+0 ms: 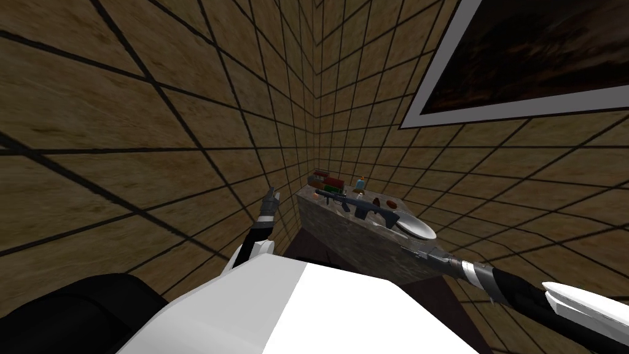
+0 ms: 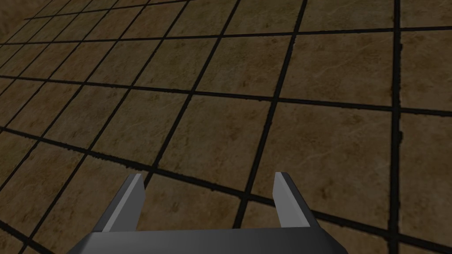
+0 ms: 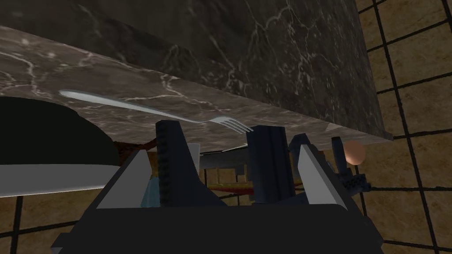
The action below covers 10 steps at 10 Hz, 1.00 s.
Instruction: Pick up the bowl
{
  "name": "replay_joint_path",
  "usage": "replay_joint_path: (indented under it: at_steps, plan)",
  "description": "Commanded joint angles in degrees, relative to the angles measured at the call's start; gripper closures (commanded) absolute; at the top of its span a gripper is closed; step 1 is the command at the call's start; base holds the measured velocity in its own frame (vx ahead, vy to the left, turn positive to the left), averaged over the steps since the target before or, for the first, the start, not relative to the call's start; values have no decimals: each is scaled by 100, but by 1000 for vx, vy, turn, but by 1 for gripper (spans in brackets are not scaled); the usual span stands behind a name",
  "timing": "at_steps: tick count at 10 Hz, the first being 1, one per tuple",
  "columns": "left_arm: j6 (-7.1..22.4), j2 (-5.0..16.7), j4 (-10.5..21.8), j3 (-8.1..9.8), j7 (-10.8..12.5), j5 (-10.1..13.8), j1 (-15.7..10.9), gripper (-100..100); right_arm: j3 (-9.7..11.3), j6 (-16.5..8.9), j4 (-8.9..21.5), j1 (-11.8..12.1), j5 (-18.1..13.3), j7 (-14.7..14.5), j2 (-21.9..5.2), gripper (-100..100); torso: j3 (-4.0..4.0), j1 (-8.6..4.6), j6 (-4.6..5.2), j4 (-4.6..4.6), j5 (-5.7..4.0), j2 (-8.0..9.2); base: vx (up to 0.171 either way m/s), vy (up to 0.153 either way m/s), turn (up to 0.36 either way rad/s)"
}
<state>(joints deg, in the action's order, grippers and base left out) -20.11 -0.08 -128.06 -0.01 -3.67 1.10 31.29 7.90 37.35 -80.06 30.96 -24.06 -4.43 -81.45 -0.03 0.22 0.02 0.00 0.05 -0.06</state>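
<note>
A shallow white bowl [image 1: 416,226] sat mouth-up at the dark marble counter's [image 1: 344,241] near end, with a black toy rifle [image 1: 362,209] and a silver fork [image 3: 132,105] beside it. The right gripper [image 1: 408,248], fingers wide, hovered just before it. The left gripper [image 2: 209,198] was also wide.

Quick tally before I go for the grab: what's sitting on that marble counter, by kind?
On the counter:
bowl: 1
fork: 1
egg: 1
dark blue gun-shaped object: 1
Total: 4 that I can name. The small red, green and blue things at the far end are too small to sort or count.
</note>
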Motion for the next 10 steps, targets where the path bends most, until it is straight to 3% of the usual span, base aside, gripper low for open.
replay_joint_path:
  at_steps: [1,4,5,6,7,10]
  plan:
    - [0,0,0,0,0,0,0,0,9,5,115,22,-47,-3,-174,-100,0,0,0,0,0,0,30,62,26]
    - [0,0,0,0,0,0,0,0,111,23,502,55,-283,-89,-651,-100,-1,-2,1,-1,0,-2,35,64,37]
    - [0,0,0,0,0,0,0,0,111,23,502,55,-283,-89,-651,-100,-1,-1,0,0,0,-1,27,48,18]
    - [0,0,0,0,0,0,0,0,162,29,671,69,-401,-134,-863,-100,0,-6,2,0,-1,1,34,54,31]
    - [0,0,0,0,0,0,0,0,162,29,671,69,-401,-134,-863,-100,-1,-4,0,0,0,-1,36,42,22]
    - [0,0,0,1,0,0,0,0,264,36,958,91,-633,-227,-1222,-100,-4,-13,1,-2,-3,-6,55,39,27]
